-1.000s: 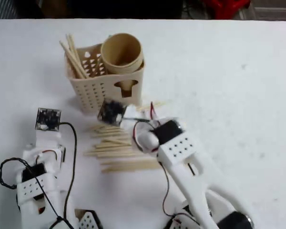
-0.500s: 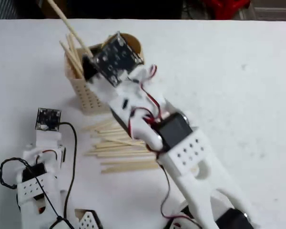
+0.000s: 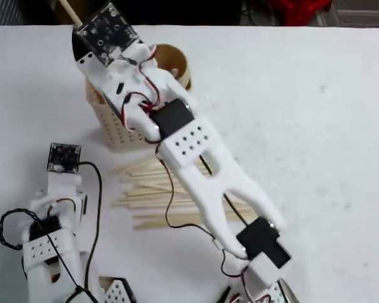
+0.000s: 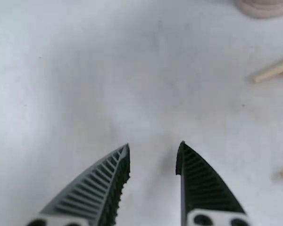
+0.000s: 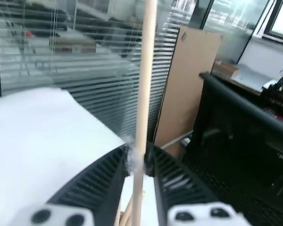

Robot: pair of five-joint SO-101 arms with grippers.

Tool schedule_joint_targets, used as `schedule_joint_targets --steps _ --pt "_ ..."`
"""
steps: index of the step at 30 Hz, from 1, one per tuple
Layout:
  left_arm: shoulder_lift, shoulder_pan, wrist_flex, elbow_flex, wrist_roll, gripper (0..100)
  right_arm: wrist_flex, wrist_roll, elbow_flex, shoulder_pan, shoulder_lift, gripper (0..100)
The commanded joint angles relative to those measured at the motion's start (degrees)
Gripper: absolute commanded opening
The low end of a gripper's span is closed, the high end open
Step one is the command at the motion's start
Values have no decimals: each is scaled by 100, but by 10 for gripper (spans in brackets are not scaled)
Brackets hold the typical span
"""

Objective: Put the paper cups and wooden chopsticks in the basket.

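I hold a chopstick [image 5: 144, 94] clamped in my right jaws over the basket [image 3: 110, 129], left jaws apart; next, I'd lower and release it inside.

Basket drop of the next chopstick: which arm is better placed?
Right. The right gripper is shut on a chopstick and is at the basket in the high view; the left gripper hangs open over the table, holding nothing.

My right arm [image 3: 196, 164] covers most of the basket [image 3: 115, 130], so I see only a sliver of the cup [image 3: 182, 65] inside. Beyond the basket, the held chopstick [image 3: 69, 11] runs off-frame.
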Motion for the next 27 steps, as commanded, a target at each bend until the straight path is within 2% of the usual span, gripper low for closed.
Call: schedule_joint_targets --steps 1,4,7,10,16,21,27 --pt "-110 -40 -97 -26 53 173 -145 -53 -378 -48 4 36" --pt "-110 -40 -97 -26 53 173 40 -475 -378 -48 -31 46" --pt "-110 -40 -97 -26 53 173 189 -1064 -404 -22 -31 118" --pt "-110 -40 -97 -26 53 173 303 -1134 -387 -31 -31 166" --pt "-110 -40 -97 -26 53 173 752 -1134 -422 -31 -171 107" --pt "-110 -40 -97 -26 53 173 2536 -1134 -378 -13 -840 15" --pt "-110 -40 -97 -26 53 173 4989 -1134 -378 242 -2035 67"
